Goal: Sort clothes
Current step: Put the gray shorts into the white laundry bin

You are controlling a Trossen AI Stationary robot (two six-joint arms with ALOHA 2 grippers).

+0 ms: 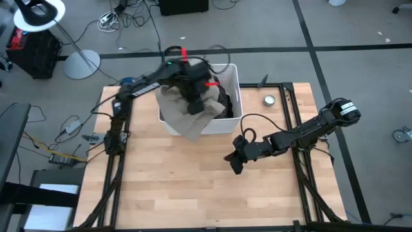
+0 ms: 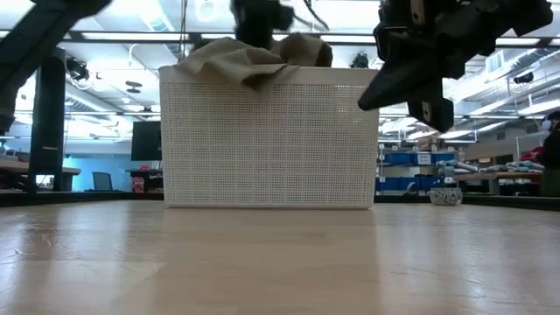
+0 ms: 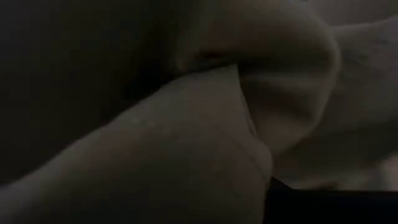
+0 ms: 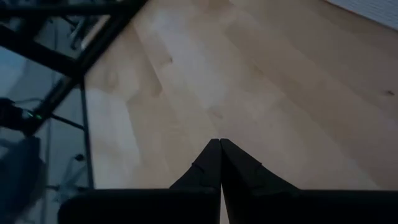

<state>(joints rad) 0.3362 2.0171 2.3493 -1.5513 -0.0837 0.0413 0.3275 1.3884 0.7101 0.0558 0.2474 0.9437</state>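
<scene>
We saw even overhead light on the table (image 1: 193,187). In the low view, bright ceiling lights left the white bin (image 2: 269,140) backlit. The left wrist view was dim and blurred against beige fabric (image 3: 186,143).

Light wood table (image 1: 193,180); white perforated bin (image 1: 228,122) at far edge; small round tin (image 1: 269,100) beside.

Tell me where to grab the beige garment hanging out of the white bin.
Grip the beige garment at the fold draped over the white bin's front rim, coming from above on the table side. That fold hangs outside the rim, while the left gripper is over the bunched part inside.
</scene>
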